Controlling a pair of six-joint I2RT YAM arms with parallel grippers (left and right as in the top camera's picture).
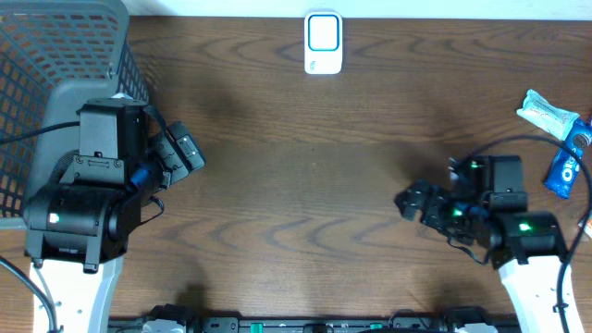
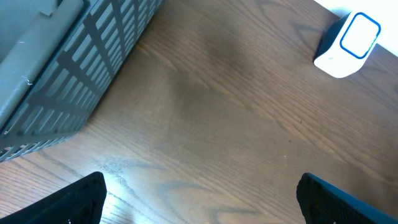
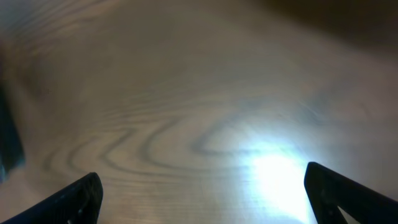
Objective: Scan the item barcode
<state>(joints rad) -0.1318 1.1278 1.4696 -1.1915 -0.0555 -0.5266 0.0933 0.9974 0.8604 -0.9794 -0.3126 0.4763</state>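
The white barcode scanner (image 1: 324, 43) with a blue-ringed window stands at the table's far middle edge; it also shows at the top right of the left wrist view (image 2: 347, 43). Three items lie at the right edge: a blue packet (image 1: 566, 166), a white and teal packet (image 1: 546, 112) and one mostly out of view. My left gripper (image 1: 188, 152) hangs open at the left, beside the basket, with nothing between its fingers (image 2: 81, 200). Low on the right, my right gripper (image 1: 413, 200) points left, open and empty over bare wood, to the left of the packets. In its own view the fingers (image 3: 79, 200) stand wide apart.
A grey mesh basket (image 1: 55, 55) fills the far left corner and runs along the upper left of the left wrist view (image 2: 62, 81). Cables loop around both arms. The brown wooden table (image 1: 305, 185) lies between the grippers.
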